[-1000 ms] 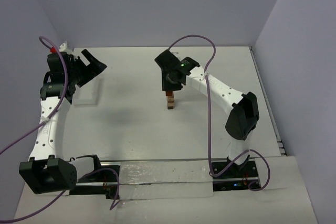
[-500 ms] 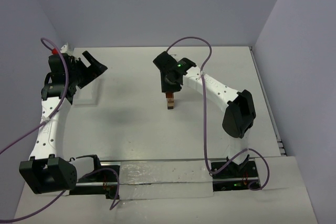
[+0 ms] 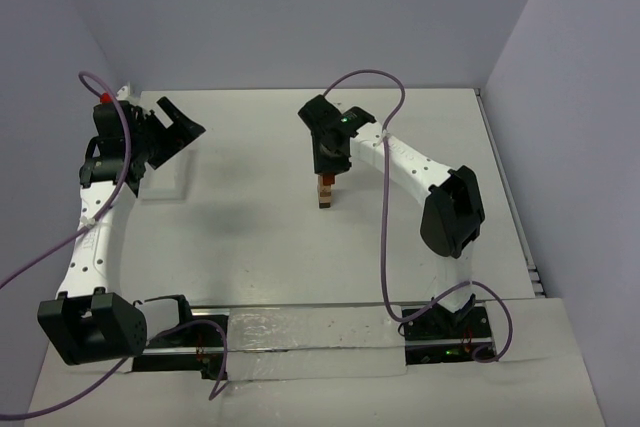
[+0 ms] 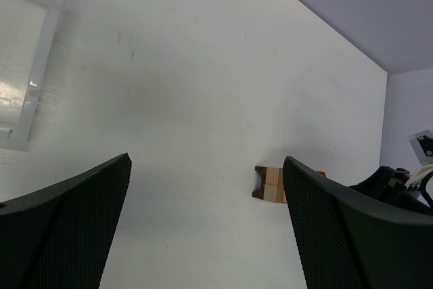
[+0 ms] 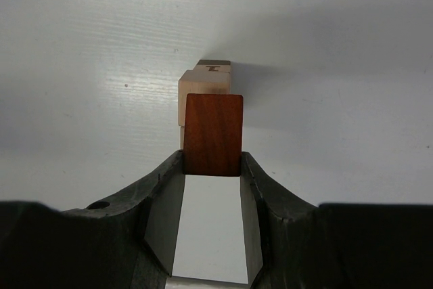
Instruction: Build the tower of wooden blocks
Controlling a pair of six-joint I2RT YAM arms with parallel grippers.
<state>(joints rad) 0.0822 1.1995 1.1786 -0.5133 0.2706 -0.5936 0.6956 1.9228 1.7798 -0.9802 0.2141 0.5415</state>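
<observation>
the step in hand looks like placing a piece on the wood block tower [image 3: 324, 197], which stands near the middle of the table [image 3: 250, 247], well apart from both arm bases. the right gripper [image 5: 213, 165] hangs directly over it, jaws pinching a reddish-brown block [image 5: 213, 133] by its two sides. in the right wrist view that block sits just in front of a light tan cube [image 5: 201, 86] of the stack, with a darker piece behind — whether it already rests on the stack or hovers just above it cannot be told.

the next move, as i judge it, calls for seating the block squarely on the top piece, then spreading the fingers gently and lifting straight up, since so narrow a stack would topple at a slight sideways nudge.

the left gripper [image 3: 176, 127] is off at the far left with its jaws spread wide and nothing between them, beside a clear plastic tray [image 3: 165, 182]. no blocks show in the part of the tray that is visible.
</observation>
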